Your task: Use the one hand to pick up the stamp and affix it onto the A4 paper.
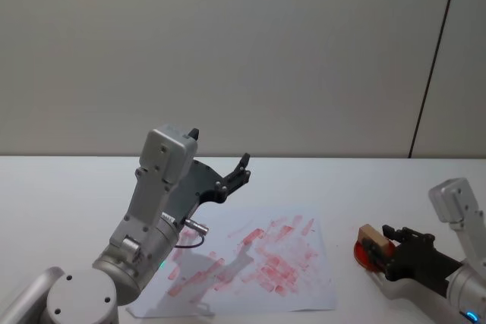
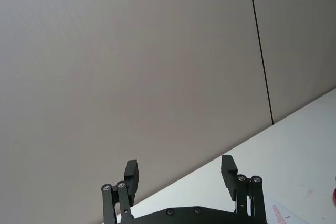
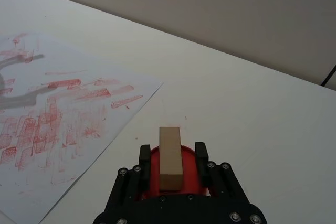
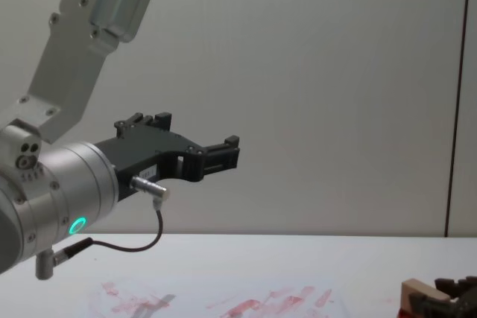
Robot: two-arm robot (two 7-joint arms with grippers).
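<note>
The stamp (image 1: 370, 236) (image 3: 170, 156), a small tan wooden block, stands on the round red ink pad (image 1: 360, 254) (image 3: 188, 176) at the table's right. My right gripper (image 1: 384, 246) (image 3: 172, 150) is low at the pad and open. Its fingers straddle the stamp with a small gap on each side. The stamp (image 4: 417, 290) also shows low in the chest view, beside the right gripper (image 4: 447, 292). The A4 paper (image 1: 258, 263) (image 3: 52, 119) (image 4: 223, 303), smeared with red stamp marks, lies flat left of the pad. My left gripper (image 1: 219, 148) (image 2: 179, 165) (image 4: 197, 132) hangs open and raised above the paper.
The white table (image 1: 380, 187) runs back to a plain grey wall. The raised left arm (image 1: 152, 210) stands over the paper's near left part and casts a shadow on it. A strip of bare tabletop separates the paper's right edge from the ink pad.
</note>
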